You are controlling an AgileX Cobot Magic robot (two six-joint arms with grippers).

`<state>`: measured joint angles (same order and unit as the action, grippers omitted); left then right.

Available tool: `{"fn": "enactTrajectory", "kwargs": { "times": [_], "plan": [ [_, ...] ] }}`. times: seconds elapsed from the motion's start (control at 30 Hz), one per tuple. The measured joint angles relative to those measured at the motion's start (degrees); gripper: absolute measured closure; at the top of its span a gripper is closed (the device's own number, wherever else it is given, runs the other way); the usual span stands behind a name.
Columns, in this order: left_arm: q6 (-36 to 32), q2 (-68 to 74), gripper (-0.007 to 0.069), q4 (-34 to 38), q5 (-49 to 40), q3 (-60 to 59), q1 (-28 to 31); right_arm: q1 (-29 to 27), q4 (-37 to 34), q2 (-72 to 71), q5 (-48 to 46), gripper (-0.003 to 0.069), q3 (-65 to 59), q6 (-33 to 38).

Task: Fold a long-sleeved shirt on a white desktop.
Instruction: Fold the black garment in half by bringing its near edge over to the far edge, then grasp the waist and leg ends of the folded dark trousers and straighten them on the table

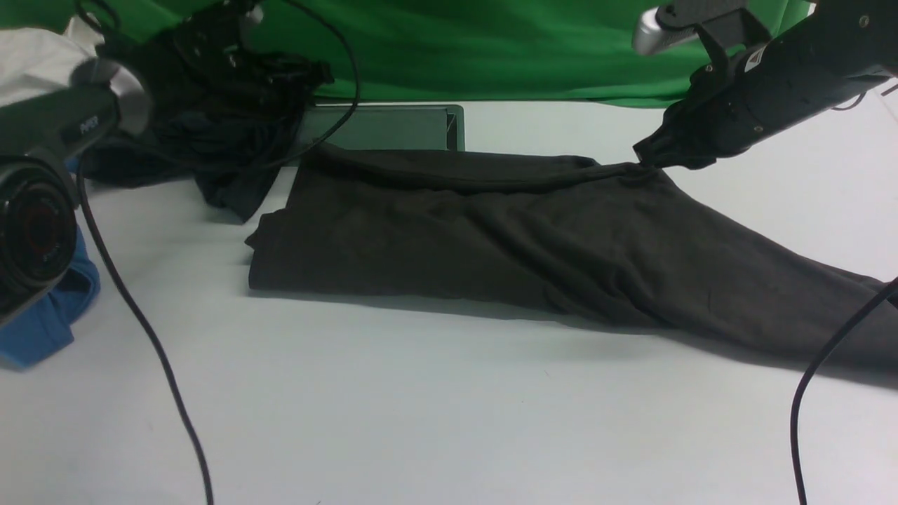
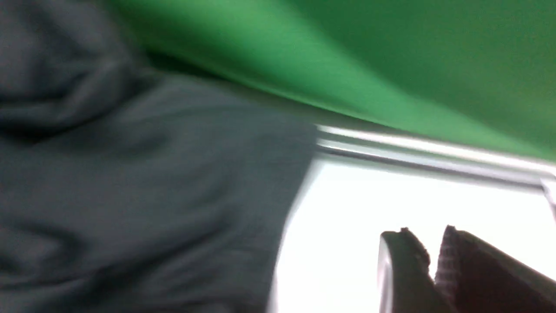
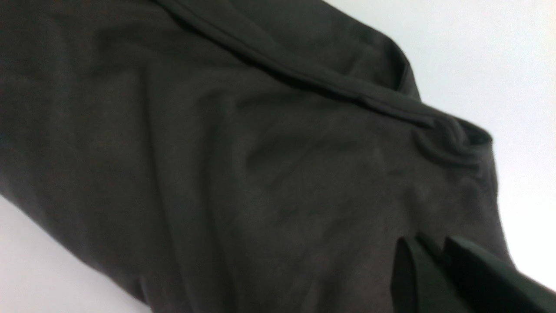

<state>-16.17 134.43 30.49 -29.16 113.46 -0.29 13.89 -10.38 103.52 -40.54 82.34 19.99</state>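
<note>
White desk [image 1: 449,393], green cloth backdrop [image 1: 491,49] behind. Item: long-sleeved shirt [image 1: 491,238], very dark, lying partly folded across the desk centre, one part trailing toward the near right; far edge just in front of grey hatch [image 1: 382,128]. Right fingers [image 3: 478,278]: close together, at the shirt's far right corner, no cloth seen between them. Left fingers [image 2: 399,269]: slightly apart, nothing between, above grey hatch beside charcoal garment [image 1: 210,154] heaped at far left. Blue shirt [image 1: 42,322]: near left edge
</note>
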Motion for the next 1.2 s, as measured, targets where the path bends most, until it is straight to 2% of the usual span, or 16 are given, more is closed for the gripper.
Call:
{"fn": "enactTrajectory", "kwargs": {
  "times": [0.03,0.07,0.1,0.13,0.23,0.37,0.47,0.57,0.67,0.77,0.93,1.1,1.17,1.2],
  "plan": [
    [0.01,0.0,0.0421,-0.41,-1.93,0.41,0.0,0.0,0.0,0.0,-0.13,0.0585,0.0,0.0],
    [1.22,0.0,0.0358,-4.09,-10.53,4.12,0.0,0.0,0.0,0.0,-1.52,0.0578,0.0,0.0],
    [1.49,0.0,0.035,-4.57,-12.73,4.54,0.0,0.0,0.0,0.0,-1.74,0.0575,0.0,0.0],
    [4.02,0.0,0.0297,-8.1,-20.78,7.22,0.0,0.0,0.0,0.0,-3.13,0.0566,0.0,0.0],
    [7.15,-0.07,0.0186,-14.31,-35.09,10.87,0.0,0.0,0.0,0.0,-5.4,0.054,0.0,0.0],
    [7.7,-2.83,0.0078,-15.7,-39.82,8.87,0.06,0.07,-0.06,0.0,-6.76,0.0488,0.0,-0.02],
    [7.75,-5.82,0.0049,-14.84,-40.22,5.48,0.01,0.07,-0.01,0.0,-7.88,0.046,0.0,-0.02],
    [8.01,-8.0,0.0041,-15.66,-40.48,1.85,-0.09,0.07,0.04,0.0,-8.35,0.0437,0.0,-0.02],
    [12.29,-9.1,0.0039,-20.61,-40.56,-3.75,-0.09,0.08,-0.03,0.0,-8.3,0.0423,0.0,-0.02],
    [13.92,-8.8,0.0039,-21.77,-39.41,-8.47,-0.01,0.08,-0.03,0.0,-8.24,0.042,0.0,0.05],
    [13.69,-7.36,0.0039,-16.81,-31.09,-14.05,0.19,0.08,-0.03,0.0,-7.55,0.042,0.0,0.05],
    [11.48,-6.53,0.0052,-14.24,-30.81,-14.22,0.54,0.08,-0.09,0.0,-7.4,0.042,0.0,0.05],
    [10.06,-6.15,0.0095,-13.7,-31.46,-14.03,0.68,0.08,-0.13,0.0,-7.4,0.042,0.0,0.05],
    [8.65,-6.01,0.0141,-12.9,-31.95,-13.88,0.91,0.08,-0.26,0.0,-7.4,0.042,0.0,0.05]
  ]
}}
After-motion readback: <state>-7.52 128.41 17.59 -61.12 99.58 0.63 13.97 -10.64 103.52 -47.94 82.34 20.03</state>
